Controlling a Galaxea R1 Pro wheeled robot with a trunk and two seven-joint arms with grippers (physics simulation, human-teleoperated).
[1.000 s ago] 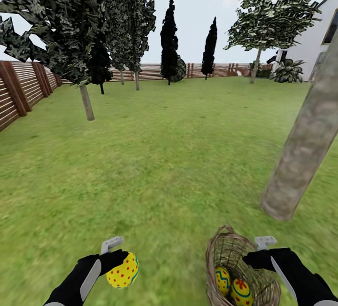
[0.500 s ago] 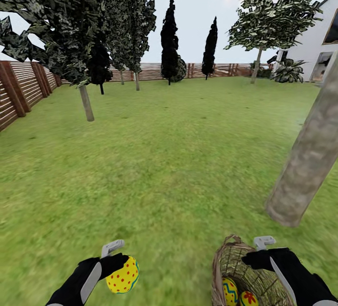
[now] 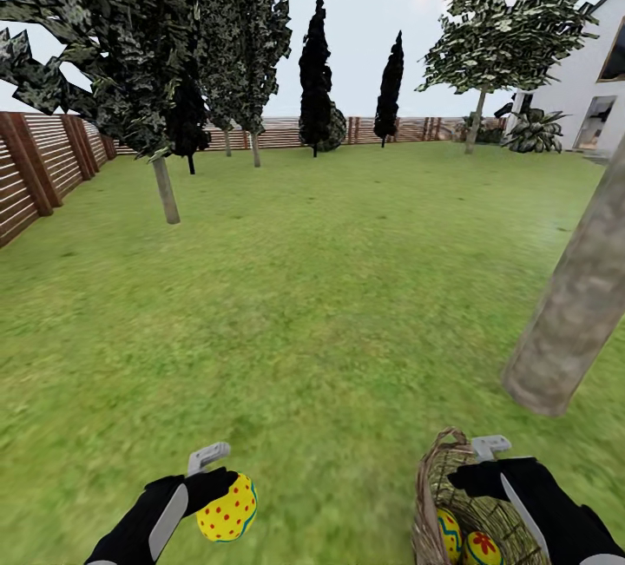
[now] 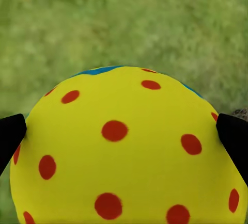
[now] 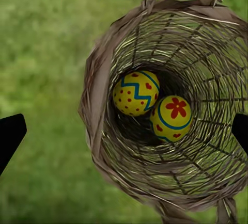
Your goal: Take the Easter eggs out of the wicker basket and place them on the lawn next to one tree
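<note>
Nearest to us, our left gripper [image 3: 211, 485] is clamped around one yellow, red-dotted Easter egg [image 3: 227, 509], carried above the lawn [image 3: 304, 305] well to the left of the wicker basket [image 3: 431, 496]; the wrist camera shows the egg [image 4: 124, 152] squeezed between both black fingertips [image 4: 10, 136]. Our right gripper [image 3: 479, 471] hangs over the basket's rim; whether it grips the wicker or stands apart, we cannot tell. Two eggs lie touching at the basket's bottom, a zigzag-banded egg [image 5: 136, 93] and a flower-marked egg [image 5: 172, 117]. Just beyond the basket, to its right, the tree [image 3: 577, 296] rises, a thick grey-brown trunk. Far beyond the basket stand the wooden fence [image 3: 43, 157], dark cypresses [image 3: 314, 70] and the white house [image 3: 599, 79].
</note>
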